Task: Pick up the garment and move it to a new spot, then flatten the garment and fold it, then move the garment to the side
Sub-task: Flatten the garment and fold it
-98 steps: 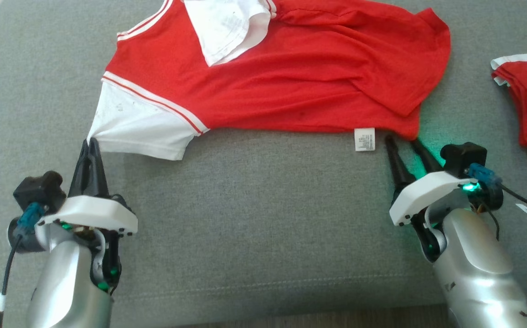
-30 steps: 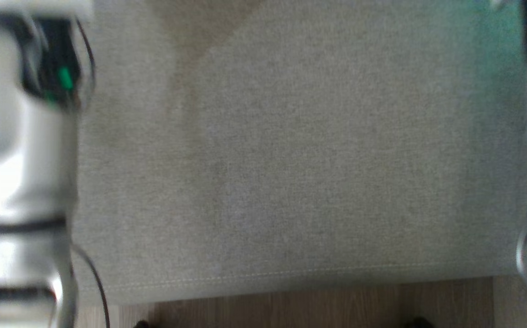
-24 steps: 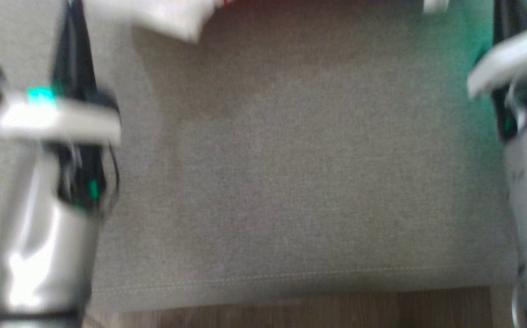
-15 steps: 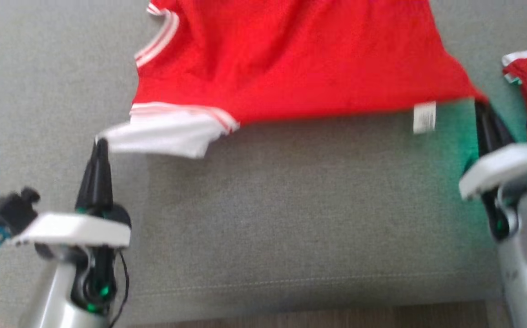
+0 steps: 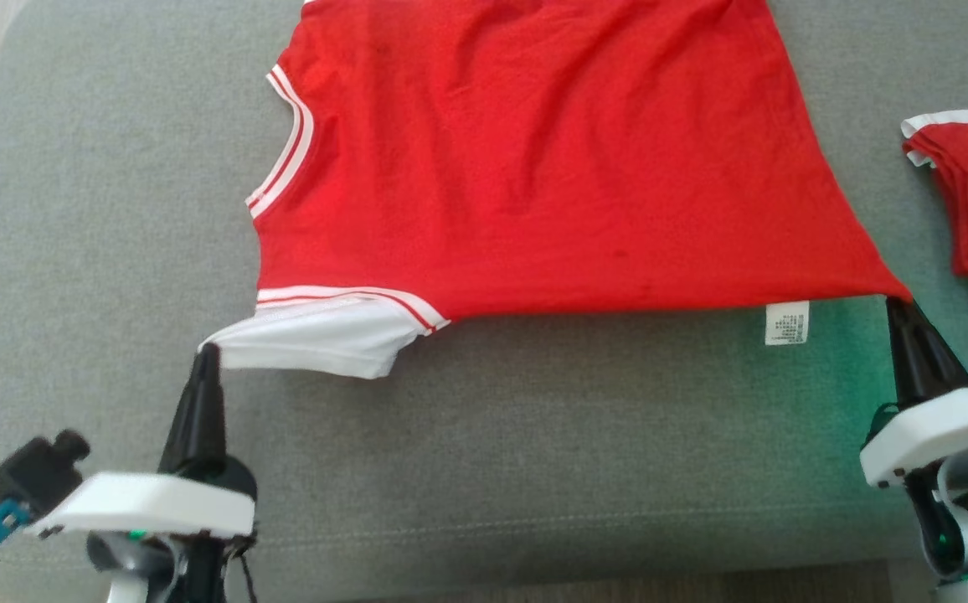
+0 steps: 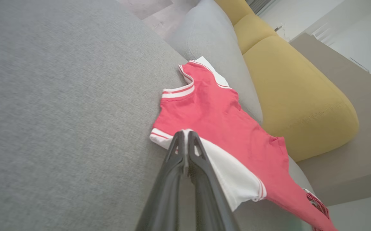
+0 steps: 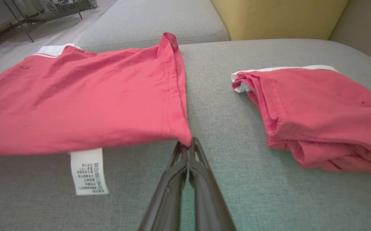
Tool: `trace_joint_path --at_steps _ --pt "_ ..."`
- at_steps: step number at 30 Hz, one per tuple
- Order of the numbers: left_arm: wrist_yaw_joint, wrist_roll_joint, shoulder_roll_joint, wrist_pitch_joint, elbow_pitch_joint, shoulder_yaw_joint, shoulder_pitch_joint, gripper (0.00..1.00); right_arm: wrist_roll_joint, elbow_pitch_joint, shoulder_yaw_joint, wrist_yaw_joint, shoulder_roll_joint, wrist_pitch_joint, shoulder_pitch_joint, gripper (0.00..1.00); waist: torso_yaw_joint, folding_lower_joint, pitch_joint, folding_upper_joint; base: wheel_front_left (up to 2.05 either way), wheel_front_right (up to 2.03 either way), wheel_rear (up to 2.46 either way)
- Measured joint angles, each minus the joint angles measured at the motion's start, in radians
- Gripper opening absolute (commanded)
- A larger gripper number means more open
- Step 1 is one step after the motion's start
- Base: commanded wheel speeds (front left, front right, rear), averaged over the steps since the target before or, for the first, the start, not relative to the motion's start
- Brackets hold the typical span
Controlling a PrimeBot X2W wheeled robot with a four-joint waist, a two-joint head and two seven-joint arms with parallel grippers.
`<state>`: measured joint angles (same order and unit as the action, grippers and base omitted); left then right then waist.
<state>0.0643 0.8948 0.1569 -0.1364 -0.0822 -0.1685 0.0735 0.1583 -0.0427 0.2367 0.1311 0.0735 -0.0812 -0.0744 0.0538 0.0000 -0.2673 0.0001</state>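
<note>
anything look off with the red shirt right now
The care label hangs out past the near edge of the red shirt, which suggests it lies inside out. The white sleeve by the left hand is bunched up, not spread flat.

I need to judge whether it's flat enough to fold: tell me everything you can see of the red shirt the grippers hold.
The red shirt looks like thin jersey, spread mostly smooth with faint creases on the grey cushion. It has a white sleeve with red-and-white striped trim, matching stripes at the neckline, and a white care label hanging from its near edge. The left gripper, shut, pinches the sleeve's corner. The right gripper, shut, pinches the hem corner, so the near edge is drawn taut.
</note>
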Motion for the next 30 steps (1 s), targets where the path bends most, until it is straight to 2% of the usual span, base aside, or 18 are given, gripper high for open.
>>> trace_joint_path --at_steps 3,5,8,16,22,26,27,28,29,30 --pt "0.026 0.020 -0.011 0.044 -0.013 -0.008 -0.023 0.00 0.000 0.009 0.001 0.000 -0.006 -0.044 -0.012 0.00 -0.002 0.0000 0.008 0.0000 0.00 0.00 0.00" --pt "0.056 0.040 -0.020 0.089 0.025 -0.011 -0.096 0.00 -0.019 -0.029 0.001 0.000 -0.007 -0.091 -0.055 0.00 -0.003 0.0000 0.012 0.0000 0.00 0.00 0.00" --pt "0.072 0.050 -0.033 0.109 0.072 -0.012 -0.172 0.00 -0.028 -0.074 -0.004 0.000 -0.008 -0.116 -0.107 0.00 -0.003 0.0000 0.011 0.0000 0.00 0.00 0.00" --pt "0.074 0.073 -0.071 0.141 0.300 -0.019 -0.477 0.00 -0.076 -0.267 -0.020 0.000 -0.005 -0.148 -0.364 0.00 -0.005 0.0000 -0.030 0.0000 0.00 0.00 0.00" --pt "-0.004 0.018 -0.070 0.107 0.457 -0.066 -0.663 0.00 -0.109 -0.396 -0.029 0.000 0.006 -0.120 -0.507 0.00 -0.003 0.0000 -0.093 -0.0001 0.00 0.00 0.00" --pt "-0.053 -0.016 -0.067 0.043 0.535 -0.079 -0.717 0.00 -0.115 -0.448 -0.043 0.000 0.006 -0.070 -0.553 0.00 -0.007 0.0000 -0.132 -0.0001 0.00 0.00 0.00" --pt "-0.062 -0.032 -0.063 0.024 0.553 -0.082 -0.720 0.00 -0.115 -0.464 -0.043 0.000 0.005 -0.055 -0.562 0.10 -0.011 0.0000 -0.137 -0.0001 0.00 0.00 0.00" --pt "-0.068 -0.042 -0.061 0.008 0.572 -0.082 -0.720 0.00 -0.115 -0.480 -0.041 0.000 0.004 -0.038 -0.570 0.35 -0.015 0.0000 -0.141 -0.0001 0.00 0.00 0.00" --pt "-0.077 -0.043 -0.061 -0.003 0.588 -0.082 -0.720 0.12 -0.115 -0.492 -0.038 0.000 0.004 -0.022 -0.575 0.79 -0.019 0.0000 -0.142 -0.0001 0.00 0.00 0.00" --pt "-0.084 -0.044 -0.061 -0.013 0.601 -0.084 -0.720 0.52 -0.120 -0.502 -0.034 0.000 0.004 -0.004 -0.578 1.00 -0.021 0.0000 -0.142 -0.0001 0.00 0.00 0.00"
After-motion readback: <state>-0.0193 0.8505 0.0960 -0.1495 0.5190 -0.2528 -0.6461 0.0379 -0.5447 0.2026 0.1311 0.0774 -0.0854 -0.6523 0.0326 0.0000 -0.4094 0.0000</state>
